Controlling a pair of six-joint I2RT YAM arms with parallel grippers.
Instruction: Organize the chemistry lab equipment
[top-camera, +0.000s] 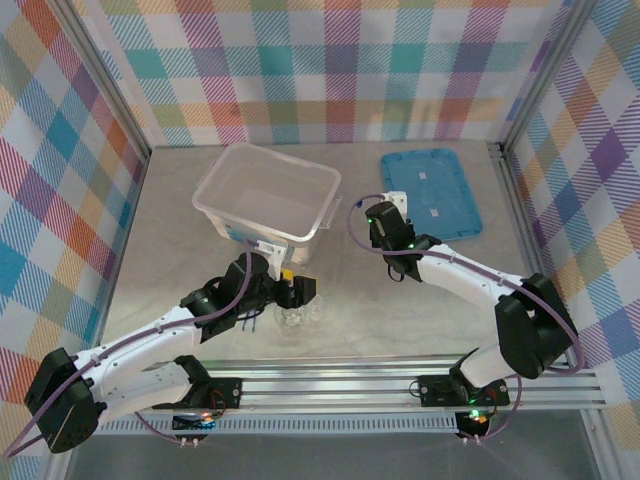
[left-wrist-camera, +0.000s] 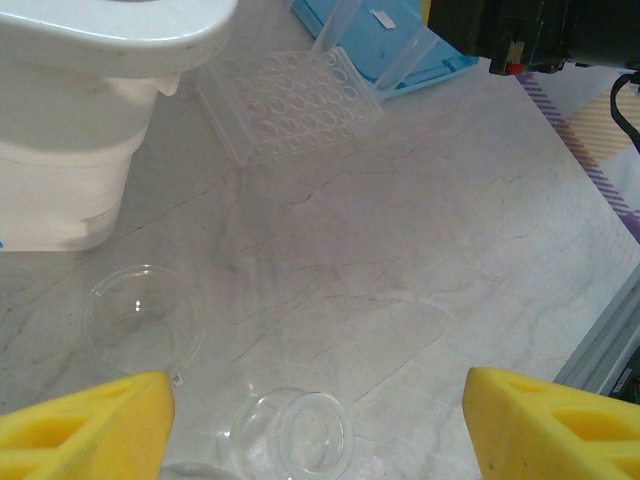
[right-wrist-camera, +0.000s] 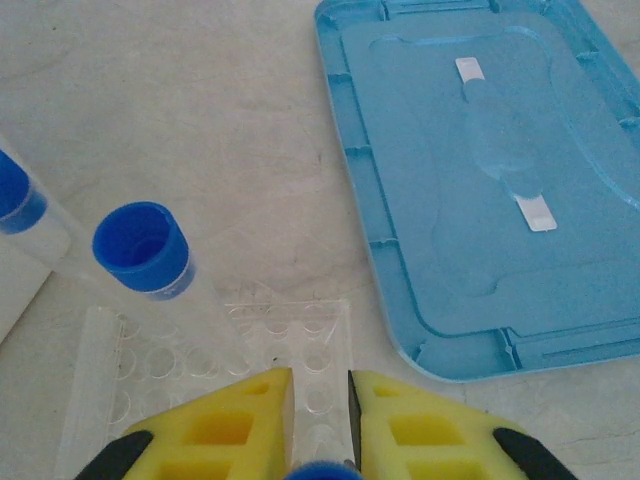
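Glass flask (left-wrist-camera: 300, 440) lies by the tabletop's near edge, beneath the left gripper (left-wrist-camera: 318, 390) (fingers spread wide, holding nothing). Farther in, mid-tabletop, the right gripper (right-wrist-camera: 320, 378) pinches a blue-capped tube (right-wrist-camera: 320, 472) over a clear rack (right-wrist-camera: 310, 335), blue lid (right-wrist-camera: 480, 180) beyond.

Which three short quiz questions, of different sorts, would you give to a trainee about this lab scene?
1. True or false: the left pincer is open, near the round glass flask.
2. Where does the blue lid lie? A) on the table, right of the plastic box; B) inside the box; C) on a shelf.
3. Fill in: the tubes have caps coloured ____.
Key: 1 true; 2 A; 3 blue.
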